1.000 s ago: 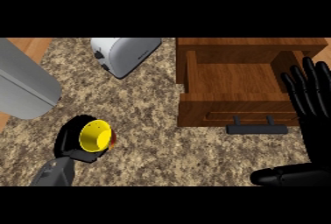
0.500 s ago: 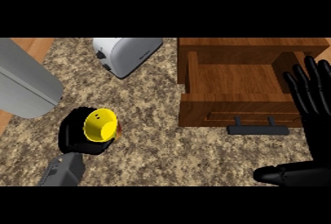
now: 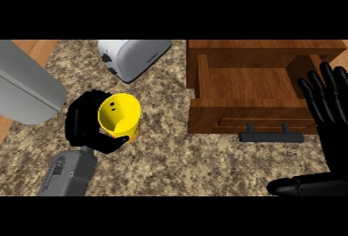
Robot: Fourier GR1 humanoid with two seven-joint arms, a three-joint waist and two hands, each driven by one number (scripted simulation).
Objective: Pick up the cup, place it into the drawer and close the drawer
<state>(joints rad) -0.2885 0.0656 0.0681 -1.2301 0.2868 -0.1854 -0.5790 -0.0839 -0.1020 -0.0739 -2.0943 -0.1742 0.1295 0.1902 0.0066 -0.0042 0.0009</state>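
Left hand (image 3: 83,120) curls around yellow cup (image 3: 119,113); right hand (image 3: 331,120) rests open beside drawer (image 3: 252,112).

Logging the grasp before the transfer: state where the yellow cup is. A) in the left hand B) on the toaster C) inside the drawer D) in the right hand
A: the left hand curls round the yellow cup over the counter; the right hand rests open by the drawer.
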